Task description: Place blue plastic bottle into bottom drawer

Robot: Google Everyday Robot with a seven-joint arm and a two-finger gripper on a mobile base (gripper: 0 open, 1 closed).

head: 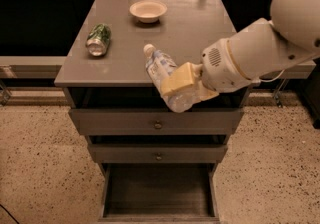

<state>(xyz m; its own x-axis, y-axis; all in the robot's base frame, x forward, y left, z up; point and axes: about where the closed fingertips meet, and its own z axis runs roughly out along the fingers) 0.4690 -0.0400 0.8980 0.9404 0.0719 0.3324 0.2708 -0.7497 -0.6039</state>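
**A:** The grey cabinet (200, 33) is filling the middle of the view, and the big white arm (260, 53) is reaching in from the right, across its front right corner.

**B:** Down at the floor, the bottom drawer (159, 193) is standing pulled out, showing its dark plank inside. The two shallower drawers (157, 121) above it are sitting pushed in, each showing a small round knob.

**A:** The gripper (176, 84) is hanging at the cabinet's front edge. Its yellowish fingers are clamping tight around the lower half of the blue plastic bottle (159, 65).

**B:** And that bottle is tilting, with the white cap pointing up and left over the tabletop and the clear base poking past the front edge. It is well above the bottom drawer, not in it.

**A:** On the left of the top, a green can (98, 39) is lying on its side.

**B:** At the back, a small pale bowl (148, 10) is sitting upright, well apart from the can.
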